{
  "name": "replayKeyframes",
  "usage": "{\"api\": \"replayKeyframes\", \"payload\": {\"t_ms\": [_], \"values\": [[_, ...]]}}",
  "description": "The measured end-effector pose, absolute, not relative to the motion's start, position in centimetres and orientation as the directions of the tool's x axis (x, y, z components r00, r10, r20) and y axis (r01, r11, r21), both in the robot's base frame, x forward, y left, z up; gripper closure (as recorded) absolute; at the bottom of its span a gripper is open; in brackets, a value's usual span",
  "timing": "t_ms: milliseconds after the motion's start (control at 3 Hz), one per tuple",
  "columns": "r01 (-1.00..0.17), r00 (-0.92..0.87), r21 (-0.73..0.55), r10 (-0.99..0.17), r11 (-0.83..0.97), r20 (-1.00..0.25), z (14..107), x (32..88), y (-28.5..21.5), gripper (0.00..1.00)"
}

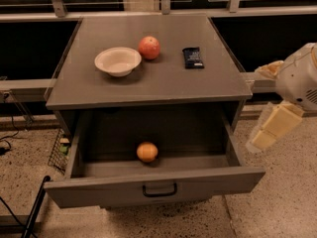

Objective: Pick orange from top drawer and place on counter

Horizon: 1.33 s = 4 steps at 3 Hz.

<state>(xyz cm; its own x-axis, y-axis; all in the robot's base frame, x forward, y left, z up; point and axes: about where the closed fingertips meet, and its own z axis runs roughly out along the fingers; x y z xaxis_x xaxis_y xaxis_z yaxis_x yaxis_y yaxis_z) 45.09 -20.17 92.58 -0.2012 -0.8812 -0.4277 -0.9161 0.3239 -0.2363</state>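
Observation:
The orange (pixel 147 151) lies inside the open top drawer (pixel 153 185), near the middle of its floor, just behind the front panel with the black handle (pixel 159 189). The grey counter (pixel 208 83) is the cabinet's top. My gripper (pixel 271 129) hangs off the cabinet's right side, higher than the drawer and outside it, well to the right of the orange. It holds nothing that I can see.
On the counter stand a white bowl (pixel 118 60), a pink-red round fruit (pixel 149 47) beside it and a dark wrapped packet (pixel 192 57). A railing with dark panels (pixel 29 43) runs behind the cabinet. A wire basket (pixel 59 150) and a black pole (pixel 34 207) are at the lower left.

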Motion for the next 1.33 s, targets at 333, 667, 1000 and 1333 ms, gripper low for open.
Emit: {"api": "replayKeyframes", "payload": {"t_ms": [333, 667, 1000, 1333], "values": [[-0.919, -0.191, -0.218, -0.853, 0.329, -0.485, 90.5, 46.1, -18.8, 0.15], [-0.927, -0.188, -0.180, -0.822, 0.330, -0.538, 87.9, 47.4, -17.2, 0.13], [-0.936, -0.193, -0.138, -0.801, 0.323, -0.567, 84.9, 48.9, -15.2, 0.11], [-0.937, -0.194, -0.134, -0.799, 0.323, -0.569, 84.6, 49.1, -15.1, 0.16]]}}
